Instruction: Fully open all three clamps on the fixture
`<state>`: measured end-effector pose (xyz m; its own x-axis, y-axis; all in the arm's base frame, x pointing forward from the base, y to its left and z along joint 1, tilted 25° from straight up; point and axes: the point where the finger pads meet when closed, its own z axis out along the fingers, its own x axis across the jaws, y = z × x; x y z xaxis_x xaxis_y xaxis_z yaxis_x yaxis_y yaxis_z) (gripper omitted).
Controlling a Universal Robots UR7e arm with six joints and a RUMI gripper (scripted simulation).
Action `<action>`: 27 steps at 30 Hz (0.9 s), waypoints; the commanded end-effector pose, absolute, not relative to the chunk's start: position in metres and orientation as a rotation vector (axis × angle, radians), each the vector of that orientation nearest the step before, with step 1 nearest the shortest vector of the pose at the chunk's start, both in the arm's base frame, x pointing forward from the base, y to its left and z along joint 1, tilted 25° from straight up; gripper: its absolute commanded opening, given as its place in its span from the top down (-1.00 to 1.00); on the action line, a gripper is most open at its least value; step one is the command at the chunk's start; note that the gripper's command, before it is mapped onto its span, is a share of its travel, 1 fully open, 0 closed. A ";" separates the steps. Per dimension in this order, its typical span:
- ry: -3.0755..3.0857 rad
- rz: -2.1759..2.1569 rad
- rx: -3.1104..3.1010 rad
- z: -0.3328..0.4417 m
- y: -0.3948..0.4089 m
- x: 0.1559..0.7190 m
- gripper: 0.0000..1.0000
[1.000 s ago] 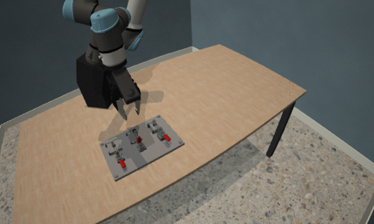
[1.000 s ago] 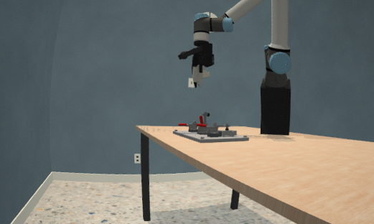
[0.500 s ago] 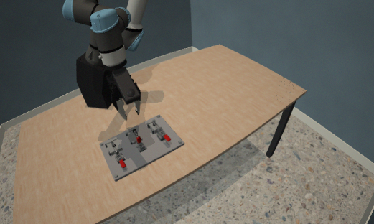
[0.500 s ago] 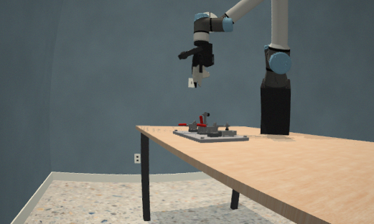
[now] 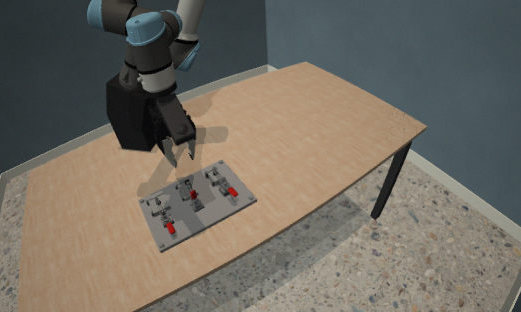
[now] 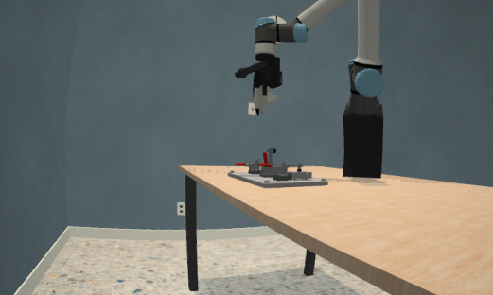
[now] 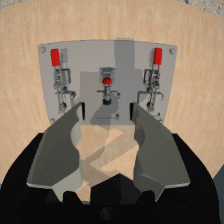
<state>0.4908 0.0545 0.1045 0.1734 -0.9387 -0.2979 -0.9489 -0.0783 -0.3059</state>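
A grey fixture plate [image 5: 210, 210] [image 6: 272, 183] [image 7: 130, 55] lies flat on the wooden table [image 5: 308, 125] and carries three toggle clamps in a row. The two outer clamps [image 5: 171, 228] [image 5: 232, 192] [image 7: 56, 57] [image 7: 157, 55] have their red handles lying flat. The middle clamp [image 5: 193, 194] [image 6: 266, 157] [image 7: 107, 81] has its red handle standing up. The clamped parts are too small to make out. My gripper [image 5: 182, 159] [image 6: 257, 111] [image 7: 107, 103] hangs well above the plate's back edge and points down. Its fingers are partly closed with a gap between them and hold nothing.
The robot's black base [image 6: 362, 142] stands on the table behind the fixture. The table's front edge [image 6: 206, 182] lies a short way beyond the plate. A terrazzo floor [image 5: 408, 260] lies below.
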 end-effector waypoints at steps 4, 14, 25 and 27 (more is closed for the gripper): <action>1.779 0.031 -2.032 0.103 0.055 0.492 0.44; 1.779 0.031 -2.032 0.090 0.060 0.496 0.44; 1.779 0.031 -2.032 0.079 0.064 0.499 0.44; 1.779 0.031 -2.032 0.078 0.064 0.499 0.44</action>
